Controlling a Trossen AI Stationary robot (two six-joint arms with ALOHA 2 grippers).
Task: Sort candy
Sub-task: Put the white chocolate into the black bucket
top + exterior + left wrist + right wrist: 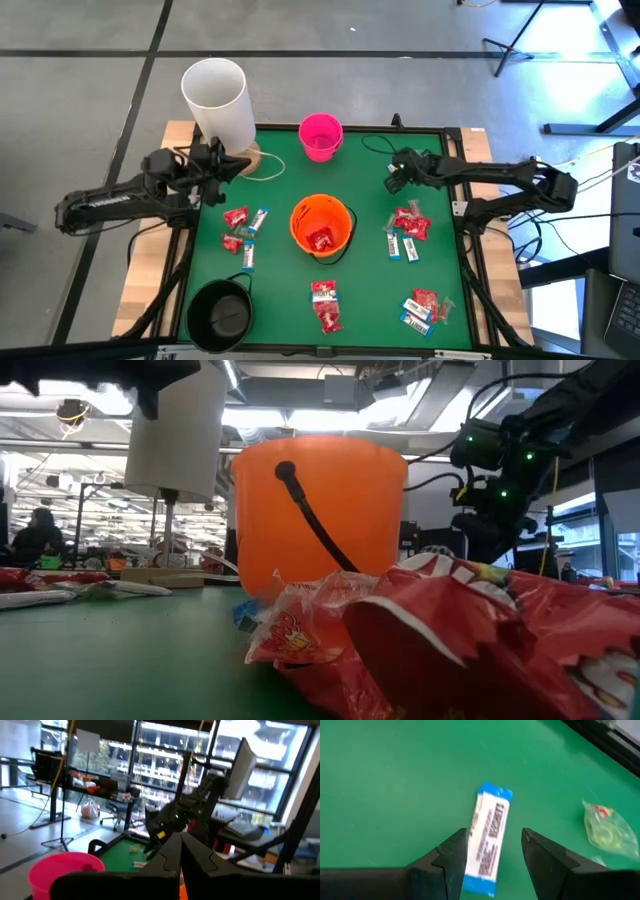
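I see my right pincer (492, 851) spread apart over a white-and-blue bar (487, 837) lying flat on the green table (385, 785), one finger on each side, not gripping it. My left pincer (180, 851) is clenched on nothing, at the far left beside the pink bucket (320, 136). Other candy (237, 227) lies scattered around the orange bucket (320, 226), one red packet inside it

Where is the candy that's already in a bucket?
Find the green mat on the table, then the orange bucket standing at its middle. Inside it lies one shiny red packet. It is down in a bucket, while the other candy in sight lies loose on the mat.
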